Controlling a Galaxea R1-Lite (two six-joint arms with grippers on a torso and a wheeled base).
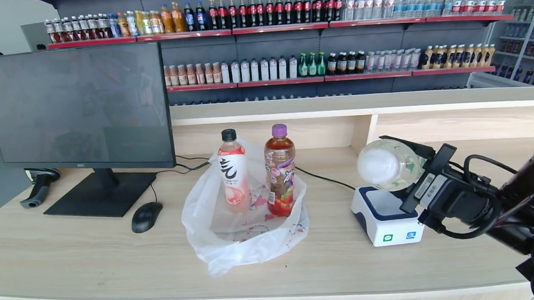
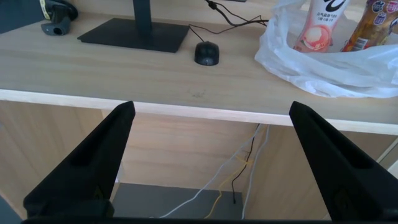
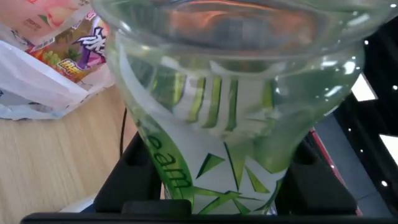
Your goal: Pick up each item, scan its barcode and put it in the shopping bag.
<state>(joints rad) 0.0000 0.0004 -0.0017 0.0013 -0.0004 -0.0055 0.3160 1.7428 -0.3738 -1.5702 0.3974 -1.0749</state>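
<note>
Sideways, a clear green-labelled bottle (image 1: 386, 164) lies in the right gripper (image 1: 418, 169).

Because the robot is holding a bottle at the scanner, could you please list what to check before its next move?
1. Right end effector shut on clear bottle: ok.
2. Clear bottle held over scanner: ok.
3. Barcode facing scanner: cannot tell.
4. Bag mouth open: ok.
5. Pink bottle and purple-capped bottle upright in bag: ok.
6. Left end effector open, in front of counter edge, away from bag: ok.
</note>
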